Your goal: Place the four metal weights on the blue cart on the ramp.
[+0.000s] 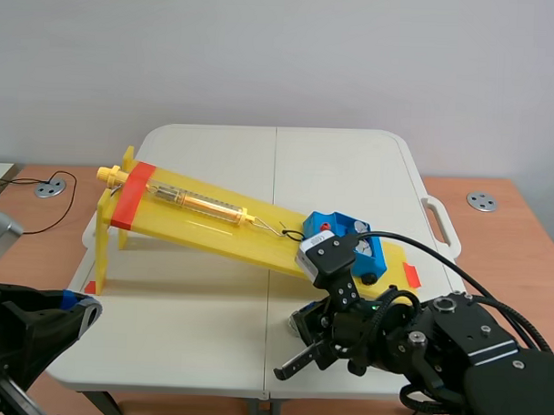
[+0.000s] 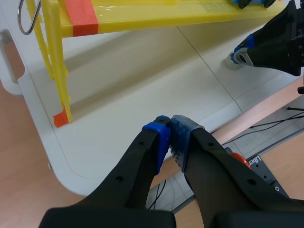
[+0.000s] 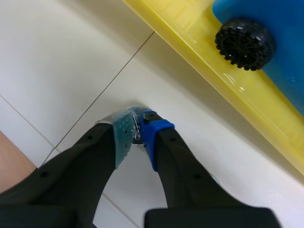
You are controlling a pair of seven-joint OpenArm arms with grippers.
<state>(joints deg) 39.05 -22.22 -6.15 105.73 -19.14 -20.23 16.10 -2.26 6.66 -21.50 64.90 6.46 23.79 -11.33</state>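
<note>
The blue cart (image 1: 341,239) with black wheels (image 3: 244,43) sits at the low end of the yellow ramp (image 1: 213,225). It is hooked to an orange spring scale (image 1: 200,203). Just in front of the ramp's low end, my right gripper (image 3: 136,125) is down at the white table, shut on a small metal weight (image 3: 137,136) that shows only as a silvery sliver between the pads. In the scene view this gripper (image 1: 300,325) is below the cart. My left gripper (image 2: 170,135) is shut on nothing, over the table's near left edge.
The ramp stands on thin yellow legs (image 2: 59,71) with orange tape (image 1: 132,195) near its high end. A metal hook (image 2: 26,19) hangs at that end. Cables and wooden desks lie beyond the white table's (image 1: 182,332) edges.
</note>
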